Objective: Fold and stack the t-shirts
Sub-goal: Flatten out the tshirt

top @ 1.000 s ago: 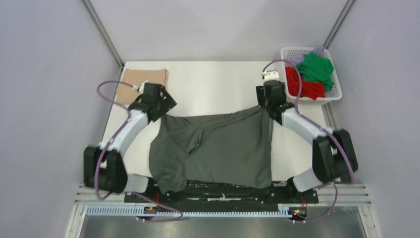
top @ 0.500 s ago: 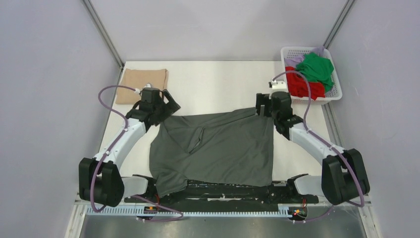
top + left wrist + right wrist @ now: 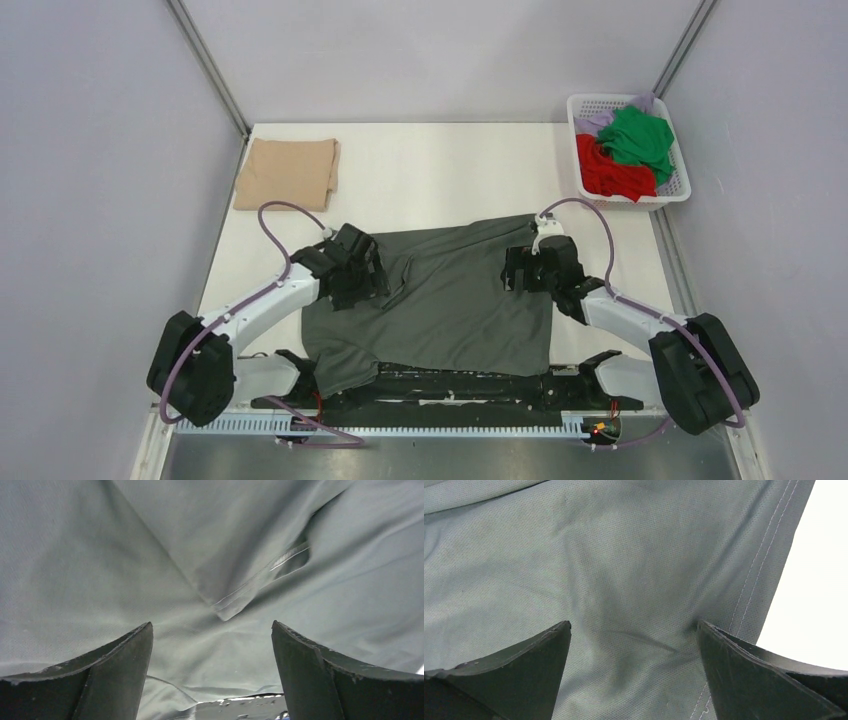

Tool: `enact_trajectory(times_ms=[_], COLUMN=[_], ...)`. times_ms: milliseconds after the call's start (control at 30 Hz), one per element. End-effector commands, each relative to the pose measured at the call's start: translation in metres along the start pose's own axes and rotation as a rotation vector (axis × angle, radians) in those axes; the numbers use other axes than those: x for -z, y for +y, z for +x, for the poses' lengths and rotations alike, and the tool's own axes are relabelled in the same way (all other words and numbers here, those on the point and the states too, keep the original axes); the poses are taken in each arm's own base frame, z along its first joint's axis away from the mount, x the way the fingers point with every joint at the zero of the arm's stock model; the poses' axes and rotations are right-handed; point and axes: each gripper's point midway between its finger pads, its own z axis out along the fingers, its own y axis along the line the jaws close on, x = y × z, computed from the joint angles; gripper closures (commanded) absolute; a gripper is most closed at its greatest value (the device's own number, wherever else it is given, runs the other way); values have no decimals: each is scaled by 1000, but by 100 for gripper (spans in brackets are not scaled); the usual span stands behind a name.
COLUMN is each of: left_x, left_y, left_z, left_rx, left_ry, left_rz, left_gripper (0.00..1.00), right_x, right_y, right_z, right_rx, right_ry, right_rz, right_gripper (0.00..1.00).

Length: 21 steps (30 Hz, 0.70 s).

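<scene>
Dark grey t-shirt spread at lower middle, both arms bent inward, left gripper low over its left part, right gripper over its right edge, jaws wide apart, nothing gripped.

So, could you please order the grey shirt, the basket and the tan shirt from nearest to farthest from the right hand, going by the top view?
1. Grey shirt: spread at the near middle, directly under the right hand.
2. Basket: far right corner.
3. Tan shirt: folded, far left corner.
</scene>
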Motion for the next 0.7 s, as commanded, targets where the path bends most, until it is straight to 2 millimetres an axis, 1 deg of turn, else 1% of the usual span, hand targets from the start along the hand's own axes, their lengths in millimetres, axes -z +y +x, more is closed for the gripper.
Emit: enact_trajectory(times_ms=[0, 100, 167, 233, 333, 433, 467, 533, 667], left_x=[-11, -21, -27, -32, -38, -41, -42, -42, -38], left_y=[3, -14, -17, -15, -14, -14, -13, -15, -20], left_z=[25, 29, 27, 24, 23, 20, 17, 13, 5], left_rx=[7, 8, 14, 14, 7, 2, -1, -1, -2], left_ry=[88, 118, 115, 109, 114, 110, 97, 89, 61], left_rz=[-24, 57, 54, 28, 3, -11, -21, -21, -11], left_gripper=[12, 27, 37, 44, 51, 54, 57, 68, 84], right_x=[-2, -4, -4, -3, -2, -2, -2, -3, -3], right_y=[0, -1, -3, -6, -9, -10, -10, -10, -13], right_z=[-2, 1, 2, 4, 4, 5, 5, 4, 5], right_rx=[-27, -29, -28, -26, -20, -18, -17, -15, -9], right_ry=[-25, -13, -9, -7, -7, -3, -2, 0, 8], right_rz=[5, 7, 19, 34, 50, 54, 56, 58, 72], right_gripper=[2, 2, 2, 2, 2, 2, 2, 2, 2])
